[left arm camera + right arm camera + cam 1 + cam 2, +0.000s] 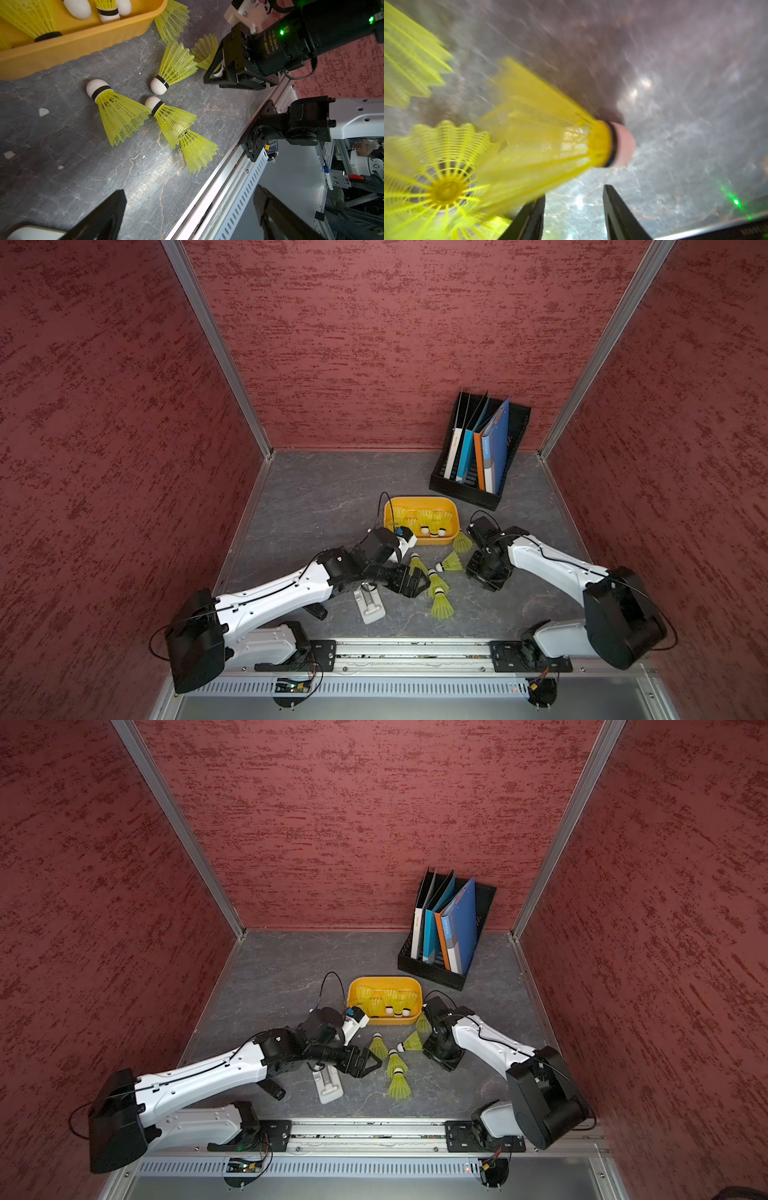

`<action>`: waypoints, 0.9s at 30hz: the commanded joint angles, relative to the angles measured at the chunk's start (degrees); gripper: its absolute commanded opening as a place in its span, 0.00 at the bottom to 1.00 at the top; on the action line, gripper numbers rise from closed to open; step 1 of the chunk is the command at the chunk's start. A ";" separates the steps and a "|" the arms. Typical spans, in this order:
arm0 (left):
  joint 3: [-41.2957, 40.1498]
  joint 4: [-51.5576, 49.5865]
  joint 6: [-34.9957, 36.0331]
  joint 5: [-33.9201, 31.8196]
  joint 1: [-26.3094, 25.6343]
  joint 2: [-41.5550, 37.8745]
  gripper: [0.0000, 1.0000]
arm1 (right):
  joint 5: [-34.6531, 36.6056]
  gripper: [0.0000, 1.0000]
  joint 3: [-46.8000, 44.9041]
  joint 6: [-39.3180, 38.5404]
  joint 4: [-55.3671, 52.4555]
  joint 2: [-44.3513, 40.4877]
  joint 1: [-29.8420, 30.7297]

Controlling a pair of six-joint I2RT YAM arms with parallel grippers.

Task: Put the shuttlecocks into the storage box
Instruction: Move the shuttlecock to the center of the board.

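Pick step is running: loose shuttlecocks (120, 116) are lying on the surface (62, 149) beside the storage box (72, 47). Left tool (190, 195) and right tool (574, 193) are standing released, empty. Next move is calling for straddling one squarely before clenching.

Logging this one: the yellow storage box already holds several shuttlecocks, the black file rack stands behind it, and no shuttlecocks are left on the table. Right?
Wrong on the last point: several shuttlecocks lie on the table in front of the storage box, as both top views show. The box does hold several, and the file rack stands behind it.
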 commanded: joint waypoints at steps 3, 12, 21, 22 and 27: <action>1.51 0.39 -0.78 -0.87 0.22 0.38 1.00 | 1.27 0.50 2.61 -7.38 0.29 1.96 -3.30; 2.53 0.47 -0.52 -0.60 0.21 1.23 1.00 | 4.15 0.57 5.41 -15.55 -8.12 1.52 -6.80; 3.46 5.16 -0.86 2.15 -0.49 5.36 1.00 | 9.27 0.61 1.61 -13.97 -8.84 -2.81 -12.31; 3.87 5.27 -0.91 2.12 -0.84 6.04 1.00 | 9.57 0.61 1.43 -14.44 -8.30 -2.34 -12.76; 5.06 6.32 -0.79 2.12 -1.13 7.40 1.00 | 11.61 0.61 1.31 -15.63 -6.25 1.50 -13.68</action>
